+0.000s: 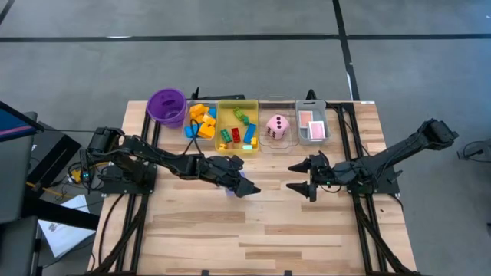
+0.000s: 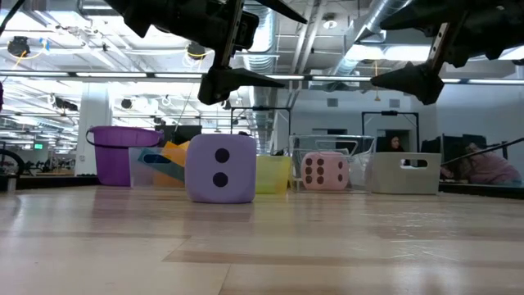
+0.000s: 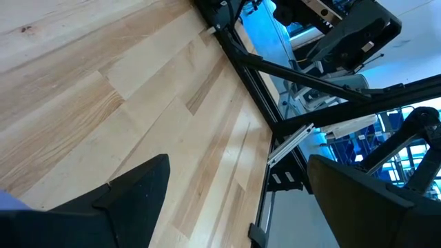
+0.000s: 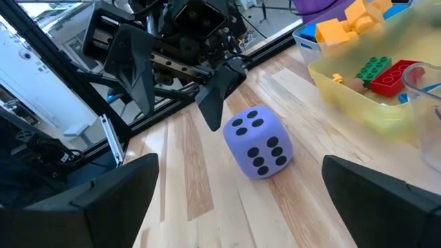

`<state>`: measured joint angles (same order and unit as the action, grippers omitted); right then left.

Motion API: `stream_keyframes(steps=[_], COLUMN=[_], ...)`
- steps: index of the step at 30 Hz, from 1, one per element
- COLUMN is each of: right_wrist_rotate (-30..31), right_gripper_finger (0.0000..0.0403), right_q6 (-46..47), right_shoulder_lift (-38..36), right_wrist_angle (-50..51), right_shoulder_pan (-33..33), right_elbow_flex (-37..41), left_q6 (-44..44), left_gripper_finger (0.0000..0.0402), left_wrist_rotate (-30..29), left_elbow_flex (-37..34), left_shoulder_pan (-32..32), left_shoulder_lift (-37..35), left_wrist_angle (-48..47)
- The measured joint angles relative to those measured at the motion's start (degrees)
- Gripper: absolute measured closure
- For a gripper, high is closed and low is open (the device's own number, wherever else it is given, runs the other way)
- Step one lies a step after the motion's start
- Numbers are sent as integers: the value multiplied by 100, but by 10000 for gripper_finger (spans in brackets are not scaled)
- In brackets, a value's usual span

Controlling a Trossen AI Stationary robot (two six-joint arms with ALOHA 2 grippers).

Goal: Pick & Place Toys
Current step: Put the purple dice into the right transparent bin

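Note:
A purple soft die (image 2: pixel 221 168) rests on one face on the wooden table and also shows in the right wrist view (image 4: pixel 258 143). My left gripper (image 1: pixel 244 181) is open and hangs just above the die without touching it; it also shows in the low view (image 2: pixel 233 80). My right gripper (image 1: pixel 296 176) is open and empty, to the die's right, above the table. A pink die (image 1: pixel 278 126) lies in a clear tray. Coloured bricks (image 1: pixel 236 129) lie in the yellow tray, more bricks (image 1: pixel 201 119) in a clear tray, and pink-backed cards (image 1: pixel 311 124) in the rightmost tray.
A purple round cup (image 1: pixel 166 106) stands at the far left of the row of trays along the table's far edge. Bare wood lies between the grippers and the near edge (image 1: pixel 253 245). Dark frame rails (image 1: pixel 360 222) run along both table sides.

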<state>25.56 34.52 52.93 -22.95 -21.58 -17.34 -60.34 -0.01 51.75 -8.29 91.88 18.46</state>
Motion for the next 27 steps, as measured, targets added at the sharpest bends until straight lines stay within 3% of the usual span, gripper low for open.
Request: stream_keyframes(steps=[20,27], right_wrist_rotate=[12,521], right_gripper_finger=[3,3], right_q6=[-449,-457], right_shoulder_lift=[0,0], right_wrist_angle=[-28,-295], right_shoulder_pan=[-2,-4], right_elbow_flex=[-4,-4], left_q6=[-9,-13], left_gripper_finger=[64,64], left_wrist_rotate=[2,1], left_elbow_flex=[2,0], left_shoulder_pan=[0,0], left_shoulder_lift=[0,0], left_wrist_angle=[0,0])
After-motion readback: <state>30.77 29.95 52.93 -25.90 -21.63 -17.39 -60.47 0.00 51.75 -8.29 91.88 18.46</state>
